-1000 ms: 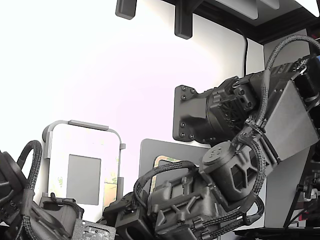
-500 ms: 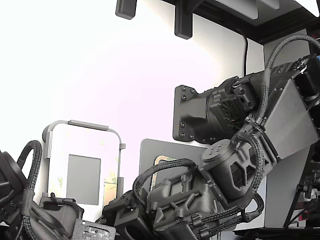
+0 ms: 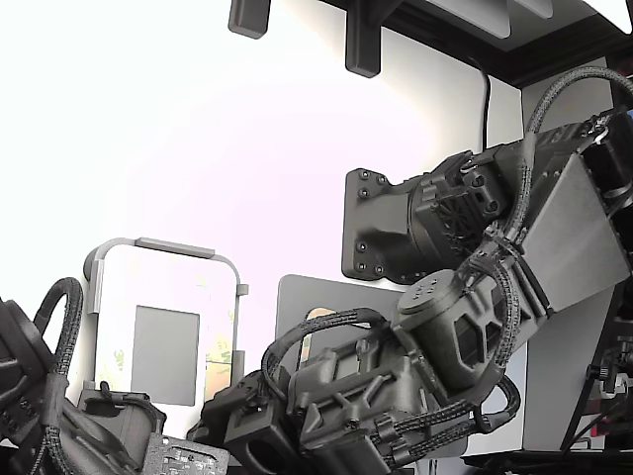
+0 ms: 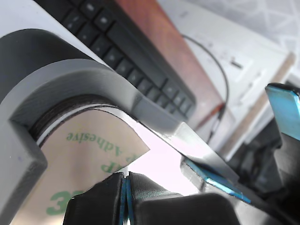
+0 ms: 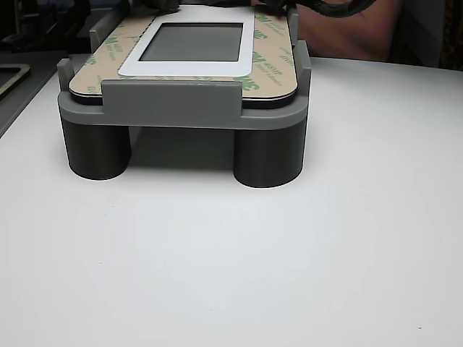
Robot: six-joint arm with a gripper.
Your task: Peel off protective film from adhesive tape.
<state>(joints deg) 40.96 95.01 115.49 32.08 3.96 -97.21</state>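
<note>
In the wrist view my gripper (image 4: 125,190) is shut, its two dark fingers with blue pads pressed together. A tan liner sheet (image 4: 89,154) with green "Adhesive" print lies at the rounded corner of the grey fixture (image 4: 93,79). Its pointed corner lies flat at the fixture's edge, away from my fingertips. The other view shows this tan ring (image 5: 94,61) around a white panel with a grey window (image 5: 189,69) on the fixture (image 5: 170,101). No narrow straight pale-yellow film or tape strip shows in any view. In the exterior view my arm (image 3: 376,386) hides the fingers.
A black keyboard (image 4: 117,47) and a cable lie beyond the fixture in the wrist view. A second dark arm (image 3: 59,416) sits at the exterior view's lower left. The fixture (image 3: 163,247) stands on a white table (image 5: 289,253) on round legs.
In the exterior view my arm's wrist and cable loop have shifted slightly up and toward the view's left. The second arm has not moved.
</note>
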